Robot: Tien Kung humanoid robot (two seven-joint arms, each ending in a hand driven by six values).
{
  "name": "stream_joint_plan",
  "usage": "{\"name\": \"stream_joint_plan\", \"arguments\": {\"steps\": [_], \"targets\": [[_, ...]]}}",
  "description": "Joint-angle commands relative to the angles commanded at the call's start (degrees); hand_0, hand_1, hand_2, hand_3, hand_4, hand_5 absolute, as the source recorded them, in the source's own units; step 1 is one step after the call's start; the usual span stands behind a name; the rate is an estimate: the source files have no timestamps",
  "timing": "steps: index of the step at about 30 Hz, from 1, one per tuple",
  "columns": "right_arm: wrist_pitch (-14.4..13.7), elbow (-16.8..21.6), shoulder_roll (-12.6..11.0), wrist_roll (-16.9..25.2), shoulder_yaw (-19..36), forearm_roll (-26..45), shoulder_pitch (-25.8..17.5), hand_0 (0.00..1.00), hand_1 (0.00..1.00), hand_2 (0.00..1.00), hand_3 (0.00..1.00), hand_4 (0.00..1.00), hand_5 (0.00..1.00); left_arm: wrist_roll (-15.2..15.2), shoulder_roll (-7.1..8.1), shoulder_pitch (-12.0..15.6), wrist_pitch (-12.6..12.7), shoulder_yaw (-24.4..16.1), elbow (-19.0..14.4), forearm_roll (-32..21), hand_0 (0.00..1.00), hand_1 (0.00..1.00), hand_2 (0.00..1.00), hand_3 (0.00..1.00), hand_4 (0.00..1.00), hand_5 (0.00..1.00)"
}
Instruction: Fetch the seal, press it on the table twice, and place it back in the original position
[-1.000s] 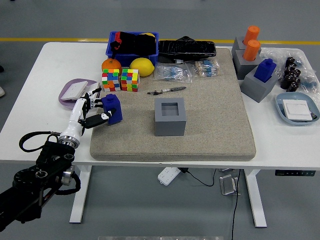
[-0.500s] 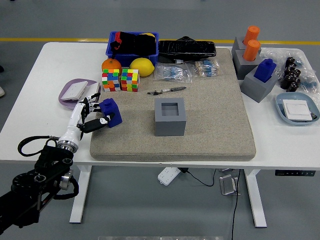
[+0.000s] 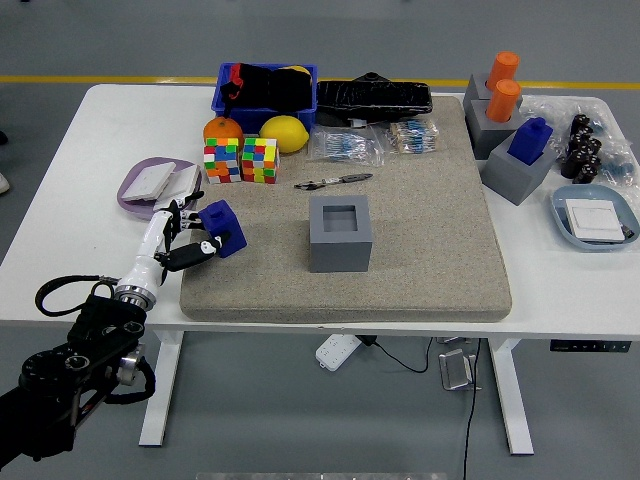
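**Seal in hand, holder waiting empty**

The left hand [image 3: 183,238] is gripping the blue seal [image 3: 224,228], its fingers closing around the block's left side, at the left edge of the grey mat [image 3: 420,250] covering the middle of the tabletop [image 3: 60,210]. The seal is sitting tilted in the grasp, low over or touching the mat; contact cannot be told from this view. The right arm is not showing anywhere.

The grey holder [image 3: 340,232] at the mat's centre is standing with its square socket open and empty, well apart from the seal, which suggests the fetching step is already done. Judging by the seal's low position at the mat's edge, the robot is probably somewhere in the pressing stage, though how many presses are finished cannot be read from this view. Returning the seal to the socket is clearly still left to do.

Two puzzle cubes [image 3: 241,160] are lying just beyond the seal, and a lilac tray [image 3: 136,196] is sitting beside the hand, so the working space on that side is looking tight.
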Motion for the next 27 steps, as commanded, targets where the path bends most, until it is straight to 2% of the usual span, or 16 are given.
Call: {"name": "stream_joint_plan", "arguments": {"steps": [7,11,18,27], "targets": [[0.0,-0.06,0.03,-0.04,0.41,-0.39,-0.09,0.869,0.732,0.713,0.714,0.828,0.507,0.0,0.14,-0.24,0.09,-0.32,-0.85,0.06,0.829,0.539,0.455,0.846,0.725,0.002],[-0.01,-0.02,0.01,0.01,0.28,-0.17,0.04,0.869,0.732,0.712,0.714,0.827,0.508,0.18,0.21,-1.48,0.27,-1.36,-2.26,0.7,0.829,0.539,0.455,0.845,0.727,0.002],[-0.01,-0.03,-0.12,0.0,0.25,0.05,0.1,0.869,0.732,0.713,0.714,0.828,0.508,2.32,1.09,-5.82,-0.15,-1.83,-6.52,2.76,0.829,0.541,0.454,0.846,0.725,0.002],[-0.04,-0.06,-0.31,-0.06,-0.12,0.57,0.22,0.869,0.732,0.713,0.714,0.828,0.508,6.82,1.35,-11.72,-2.53,2.66,-11.25,5.09,0.833,0.542,0.454,0.849,0.723,0.002]]}}
